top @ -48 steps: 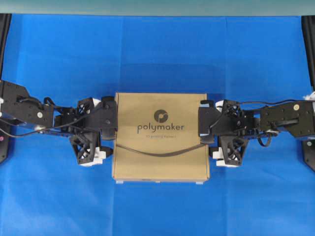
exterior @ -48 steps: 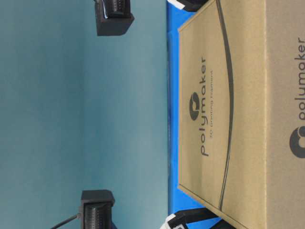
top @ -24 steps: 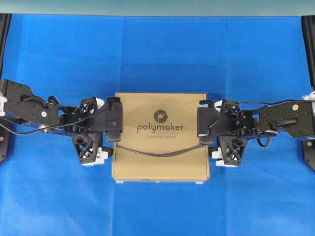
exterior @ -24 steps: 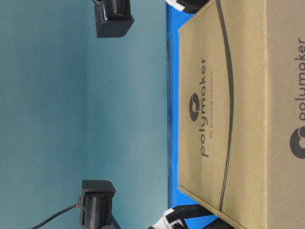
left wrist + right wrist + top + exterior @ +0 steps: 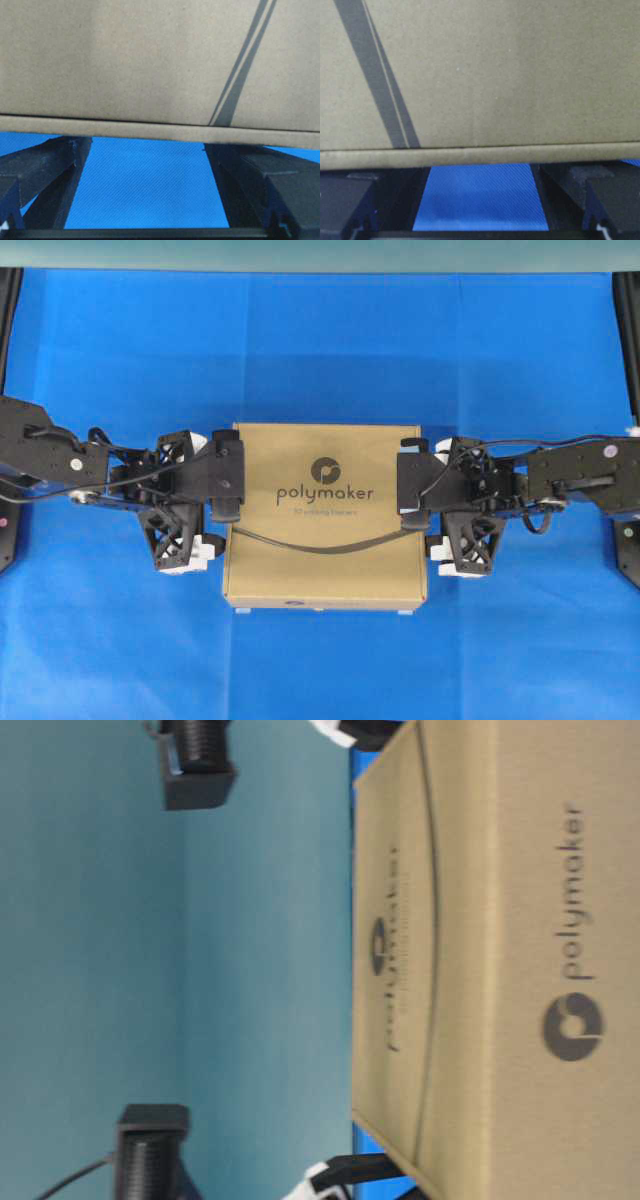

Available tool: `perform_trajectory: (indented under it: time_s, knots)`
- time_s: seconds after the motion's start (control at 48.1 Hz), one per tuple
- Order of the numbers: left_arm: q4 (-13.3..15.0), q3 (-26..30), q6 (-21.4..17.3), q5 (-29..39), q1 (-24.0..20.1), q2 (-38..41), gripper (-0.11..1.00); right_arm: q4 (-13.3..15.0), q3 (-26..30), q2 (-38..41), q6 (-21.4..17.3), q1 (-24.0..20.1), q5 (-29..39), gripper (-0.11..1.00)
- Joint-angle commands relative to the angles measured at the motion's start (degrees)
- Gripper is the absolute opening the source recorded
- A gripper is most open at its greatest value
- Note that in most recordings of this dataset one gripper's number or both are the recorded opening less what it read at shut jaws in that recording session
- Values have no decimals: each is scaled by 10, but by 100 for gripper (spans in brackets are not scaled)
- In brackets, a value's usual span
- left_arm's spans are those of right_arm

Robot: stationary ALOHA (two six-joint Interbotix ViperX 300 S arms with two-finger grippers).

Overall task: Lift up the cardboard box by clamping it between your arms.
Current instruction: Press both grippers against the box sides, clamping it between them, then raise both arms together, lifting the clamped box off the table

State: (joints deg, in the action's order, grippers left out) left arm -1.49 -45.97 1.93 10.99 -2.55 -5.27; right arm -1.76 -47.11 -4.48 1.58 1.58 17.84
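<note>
Table-level exterior, cardboard box [image 5: 500, 960] side logo

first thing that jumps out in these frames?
The brown cardboard box with the polymaker logo, in the middle of the blue table cover. It sits squeezed between the left gripper and right gripper, one against each side, jaws wide; both wrist views show blue cloth under its bottom edge.

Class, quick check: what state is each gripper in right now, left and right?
Left gripper: open, fingers spread, pressed against the cardboard box side, not pinching it.
Right gripper: open, fingers spread, against the opposite side of the box.
</note>
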Motion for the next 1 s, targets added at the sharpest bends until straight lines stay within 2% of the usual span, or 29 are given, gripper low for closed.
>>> perform_trajectory:
  time_s: [0.0,0.395,0.978]
  knots:
    - [2,31,1,8,-5,-18,88,-2,36,-33,-5,-3,12,100]
    - [2,105,-36,128,-10,-59,88,-3,86,-91,-5,-10,131,100]
    - [2,185,-43,242,-12,-123,88,0,173,-152,-4,-11,273,100]
